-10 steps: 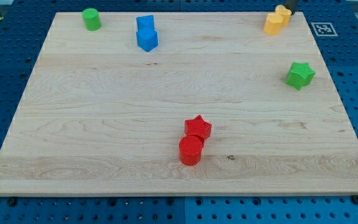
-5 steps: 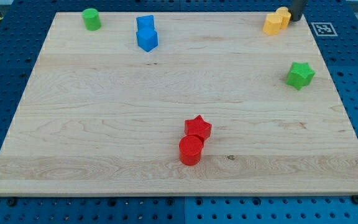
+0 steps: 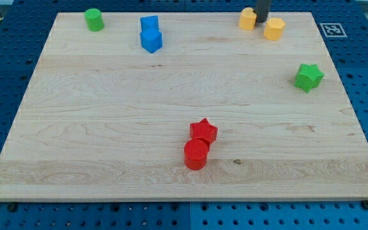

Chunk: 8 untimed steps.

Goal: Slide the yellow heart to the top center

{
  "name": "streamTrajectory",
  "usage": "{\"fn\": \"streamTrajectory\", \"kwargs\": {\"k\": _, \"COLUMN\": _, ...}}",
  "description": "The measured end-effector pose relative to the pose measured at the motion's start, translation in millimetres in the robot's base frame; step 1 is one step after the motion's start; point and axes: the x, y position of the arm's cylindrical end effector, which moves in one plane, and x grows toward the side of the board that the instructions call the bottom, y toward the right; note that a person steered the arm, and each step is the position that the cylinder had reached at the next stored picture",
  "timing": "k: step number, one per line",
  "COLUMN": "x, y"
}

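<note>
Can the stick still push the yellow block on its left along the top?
Probably yes. My tip sits right beside the left yellow block, between it and the other yellow block. Nothing stands in the way leftward before the blue blocks.

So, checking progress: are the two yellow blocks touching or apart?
Apart: my tip stands between the left yellow block and the right one.

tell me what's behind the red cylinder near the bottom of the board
The red star sits directly behind the red cylinder, toward the view's top, touching it. The cylinder covers the star's lower edge, so that part cannot be seen.
</note>
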Motion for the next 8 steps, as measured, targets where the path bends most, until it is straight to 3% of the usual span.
{"fn": "streamTrajectory", "kwargs": {"k": 5, "x": 0.2, "y": -94.9}}
{"fn": "streamTrajectory", "kwargs": {"k": 8, "x": 0.3, "y": -121.2}}
